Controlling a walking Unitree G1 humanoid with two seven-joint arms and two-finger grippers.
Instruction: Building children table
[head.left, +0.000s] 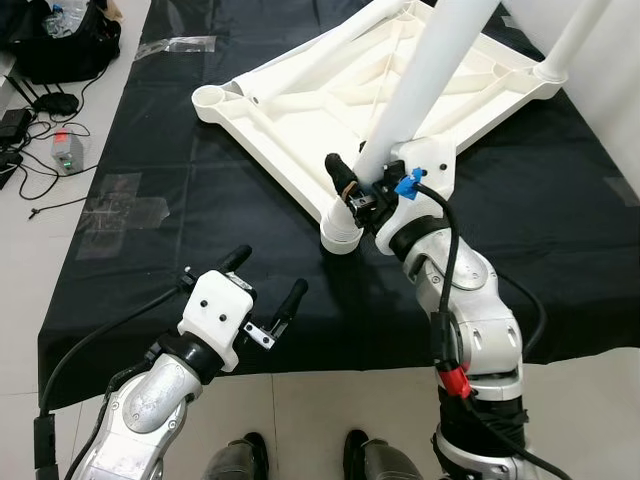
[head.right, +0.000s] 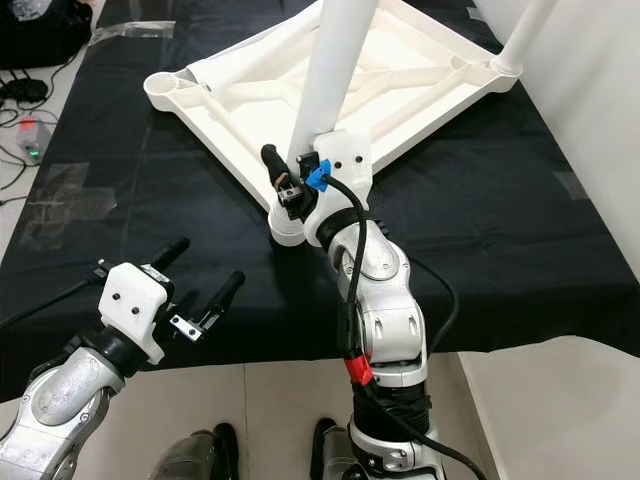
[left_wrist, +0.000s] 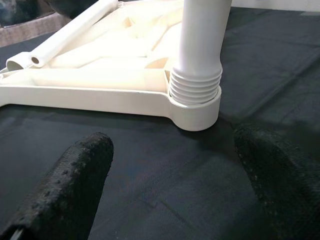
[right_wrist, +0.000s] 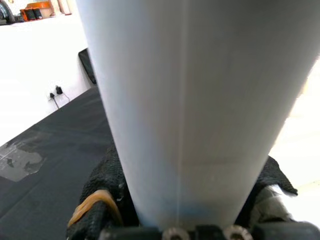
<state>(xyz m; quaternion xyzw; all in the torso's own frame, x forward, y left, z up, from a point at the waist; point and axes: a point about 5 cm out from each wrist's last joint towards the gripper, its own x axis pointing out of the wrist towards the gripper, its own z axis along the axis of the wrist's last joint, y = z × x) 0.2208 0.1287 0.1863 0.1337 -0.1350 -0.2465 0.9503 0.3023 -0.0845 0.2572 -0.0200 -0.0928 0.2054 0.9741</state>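
While the white tabletop (head.left: 330, 120) lies upside down on the black sheet (head.left: 560, 220) so its corner sockets face up, the right gripper (head.left: 368, 190) is clenched around the near leg (head.left: 420, 90) just above the corner socket (left_wrist: 195, 107), probably to steady or turn it where its ridged end sits in the socket. Another leg (head.left: 575, 35) stands in the far right corner, and one more (head.left: 330, 45) lies loose across the tabletop. Nearer the robot, the left gripper (head.left: 268, 290) hangs over the sheet with fingers (left_wrist: 75, 180) spread and empty, aimed at that same socket, seemingly ready to help
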